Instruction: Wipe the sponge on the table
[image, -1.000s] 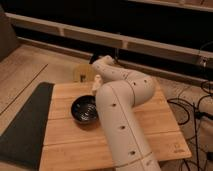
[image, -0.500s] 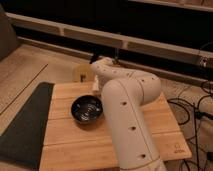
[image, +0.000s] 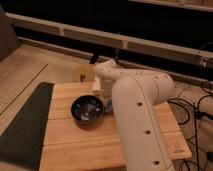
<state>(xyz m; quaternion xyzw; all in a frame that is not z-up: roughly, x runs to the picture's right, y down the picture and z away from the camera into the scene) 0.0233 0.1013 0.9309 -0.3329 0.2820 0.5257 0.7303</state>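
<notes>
could not see the gripper, tucked behind the wrist of the white arm (image: 140, 115) at frame centre, just upper right of the dark bowl (image: 87, 109). lost the arm's base past the bottom edge and much of the table (image: 75, 137) behind it. found the dark mat (image: 25, 125) cut by the left and bottom edges. could not identify the blurred tan round thing (image: 81, 73) at upper centre.

The white arm (image: 140, 115) stretches from the near right across the wooden table (image: 75, 135), its gripper (image: 98, 88) low at the far side just beyond the dark bowl (image: 87, 109), a dark mat (image: 25, 125) lying left.
</notes>
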